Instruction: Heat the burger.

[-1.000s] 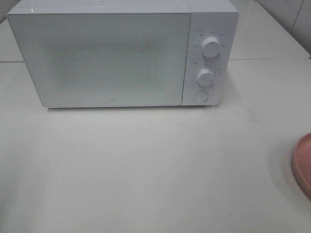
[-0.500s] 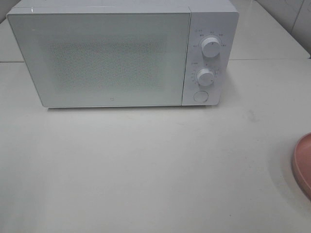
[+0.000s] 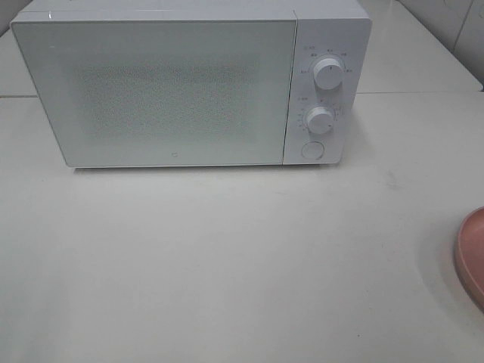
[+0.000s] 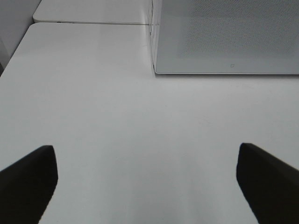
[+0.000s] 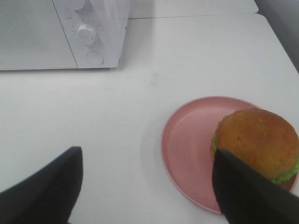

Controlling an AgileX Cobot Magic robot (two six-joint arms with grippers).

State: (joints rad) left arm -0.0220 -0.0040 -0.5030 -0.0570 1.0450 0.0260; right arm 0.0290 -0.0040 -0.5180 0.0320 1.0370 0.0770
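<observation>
The burger (image 5: 256,143) is sitting on the pink plate (image 5: 187,154), toward one side of it. The plate is lying on the white table (image 3: 227,257), well apart from the microwave (image 3: 189,83), and it is being cut off by the right edge of the high view. The microwave door (image 3: 155,91) is being kept shut, so nothing is being heated yet.

The left gripper (image 4: 147,184) is being held wide apart over bare table, with nothing in it. The right gripper (image 5: 145,186) is also being held wide apart, near the plate, with nothing in it.

The door should probably be opened first, maybe with the round button (image 3: 311,150) under the two knobs (image 3: 328,74). The burger should be squeezed softly, so its layers are not pushed out.

Lots of open table is being left in front of the microwave for moving.
</observation>
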